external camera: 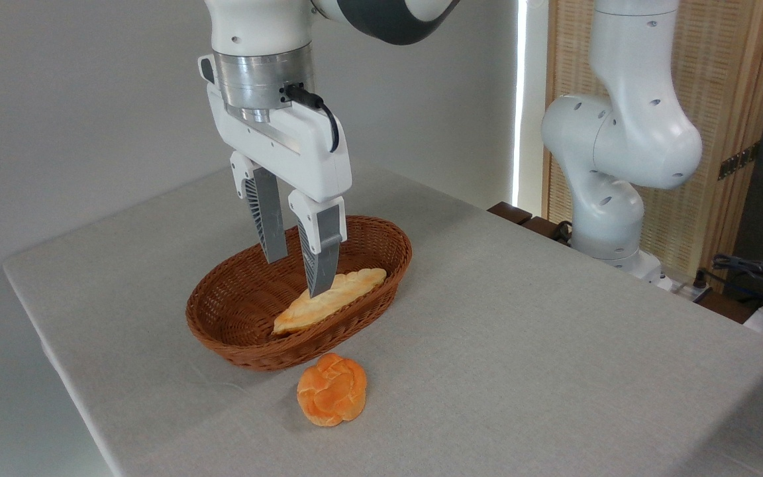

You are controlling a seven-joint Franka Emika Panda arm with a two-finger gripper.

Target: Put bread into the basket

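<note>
Wicker basket (236, 318) sits left of centre; we note the gripper (297, 277) above it, fingers apart and empty, over the long loaf (348, 291) inside. Bun (332, 389) lies on the table (554, 344), just outside the near rim, unobstructed. Arm base (610, 199) stands well right.

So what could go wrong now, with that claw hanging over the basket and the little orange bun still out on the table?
The open gripper must clear the basket rim on its way to the bun, or it might tip the basket. The bun lies close to the basket, so a finger could catch the wicker. The long loaf takes up room inside.
</note>
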